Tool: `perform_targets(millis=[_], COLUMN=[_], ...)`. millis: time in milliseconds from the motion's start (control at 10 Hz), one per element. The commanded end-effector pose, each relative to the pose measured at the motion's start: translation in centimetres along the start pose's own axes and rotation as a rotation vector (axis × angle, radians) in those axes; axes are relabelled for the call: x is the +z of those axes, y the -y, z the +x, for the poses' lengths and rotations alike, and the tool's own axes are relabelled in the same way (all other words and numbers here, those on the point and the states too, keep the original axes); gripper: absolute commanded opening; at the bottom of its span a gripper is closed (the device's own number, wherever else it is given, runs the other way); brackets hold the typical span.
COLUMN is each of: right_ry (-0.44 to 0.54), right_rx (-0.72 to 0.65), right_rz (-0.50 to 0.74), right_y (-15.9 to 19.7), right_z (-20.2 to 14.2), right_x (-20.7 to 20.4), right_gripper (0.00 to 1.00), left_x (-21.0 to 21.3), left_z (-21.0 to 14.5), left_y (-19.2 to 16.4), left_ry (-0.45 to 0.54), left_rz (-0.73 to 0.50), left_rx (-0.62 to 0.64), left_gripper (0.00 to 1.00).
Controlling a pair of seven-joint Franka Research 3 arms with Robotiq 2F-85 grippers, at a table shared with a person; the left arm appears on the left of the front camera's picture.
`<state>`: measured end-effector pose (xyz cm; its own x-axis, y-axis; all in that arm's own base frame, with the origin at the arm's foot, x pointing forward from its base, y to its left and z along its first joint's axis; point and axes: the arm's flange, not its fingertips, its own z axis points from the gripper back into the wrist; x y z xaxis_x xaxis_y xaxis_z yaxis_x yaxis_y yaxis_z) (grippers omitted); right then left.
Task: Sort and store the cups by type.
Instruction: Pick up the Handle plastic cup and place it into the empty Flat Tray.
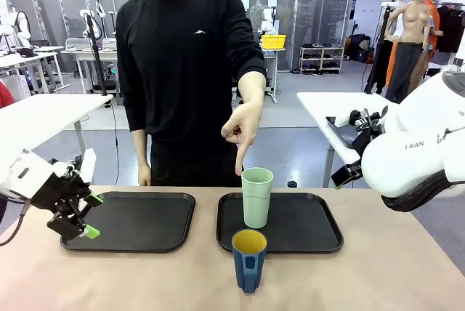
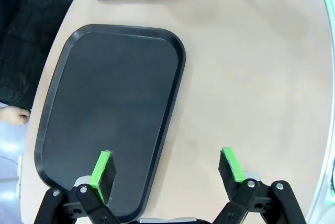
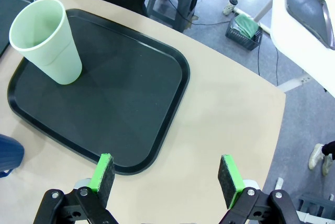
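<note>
On the right tray's [image 1: 309, 227] left side: mint tumbler [image 1: 257, 196], upright, with a person's hand [image 1: 243, 128] pointing down just above it. Blue mug [image 1: 248, 260] on bare table, just off that tray's near edge. Left gripper [image 1: 93, 215] by the left tray's [image 1: 145, 220] near-left corner, fingers apart, empty. Right gripper [image 3: 166, 174] equally wide, empty.

Risk: a reach for the tall tumbler could tip it or meet the hand.

Count: two cups, two trays.
</note>
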<state>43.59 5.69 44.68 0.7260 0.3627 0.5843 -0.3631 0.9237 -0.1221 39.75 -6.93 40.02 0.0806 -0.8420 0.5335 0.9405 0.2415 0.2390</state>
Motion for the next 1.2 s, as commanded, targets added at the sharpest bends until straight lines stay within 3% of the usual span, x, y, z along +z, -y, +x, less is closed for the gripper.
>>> perform_targets(millis=[0, 800, 1100], right_ry=[0.005, 0.000, -0.064], right_rx=[-0.005, 0.000, 0.104], right_rz=[0.003, 0.000, 0.067], right_y=[0.1, 0.0, 1.8], right_z=[-0.1, 0.0, -4.4], right_x=[0.0, 0.0, 0.1], right_gripper=[1.00, 1.00, 1.00], left_x=[-0.3, -0.3, -0.3], left_z=[0.7, 0.7, 0.7], left_y=[0.3, 0.3, 0.3], left_ry=[0.016, 0.016, 0.016], left_rz=[0.006, 0.006, 0.006], left_rx=[-0.015, -0.015, -0.015], left_gripper=[1.00, 1.00, 1.00])
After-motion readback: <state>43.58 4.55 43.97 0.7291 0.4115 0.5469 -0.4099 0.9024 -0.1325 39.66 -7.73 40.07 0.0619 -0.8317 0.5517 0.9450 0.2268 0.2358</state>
